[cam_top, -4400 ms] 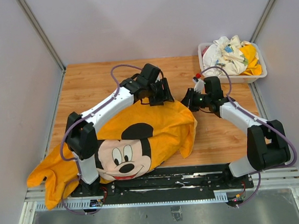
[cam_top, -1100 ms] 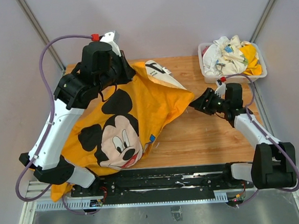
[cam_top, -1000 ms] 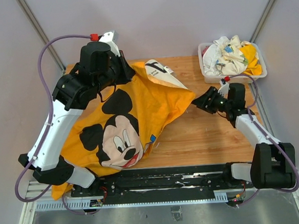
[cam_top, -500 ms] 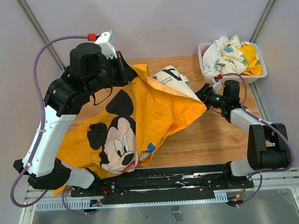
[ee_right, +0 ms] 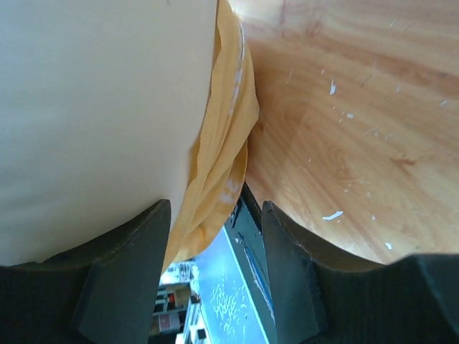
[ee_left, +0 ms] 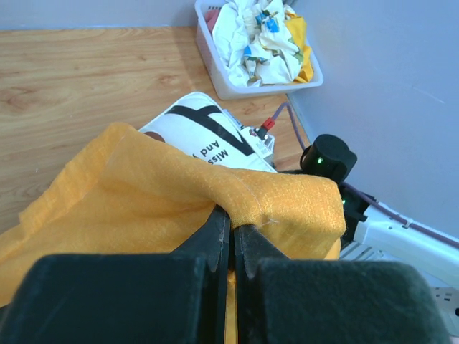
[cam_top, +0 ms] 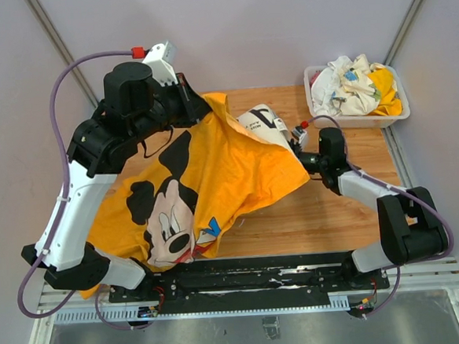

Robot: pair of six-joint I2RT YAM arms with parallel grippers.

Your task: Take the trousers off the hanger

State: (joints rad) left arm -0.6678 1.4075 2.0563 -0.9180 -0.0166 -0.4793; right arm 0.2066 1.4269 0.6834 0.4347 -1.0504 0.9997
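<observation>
The trousers (cam_top: 214,173) are orange cloth with a Mickey Mouse print, draped from the raised left arm down to the table's near left. My left gripper (cam_top: 197,107) is shut on a fold of them (ee_left: 143,193), with the cloth pinched at the fingertips (ee_left: 231,218). My right gripper (cam_top: 299,156) is at the cloth's right corner, open. The orange hem (ee_right: 226,150) lies between its fingers (ee_right: 125,251) without being pinched. A white sheet with black lettering (cam_top: 261,122) pokes out from under the cloth (ee_left: 201,132). The hanger is hidden.
A white bin (cam_top: 357,119) heaped with white and yellow clothes stands at the back right, also in the left wrist view (ee_left: 237,89). Bare wooden table (cam_top: 335,212) lies right of the cloth. Grey walls close in both sides.
My right gripper has moved left onto the cloth's right corner. The left arm has pulled the cloth a little higher and further left, and the Mickey print has slid left and turned.
</observation>
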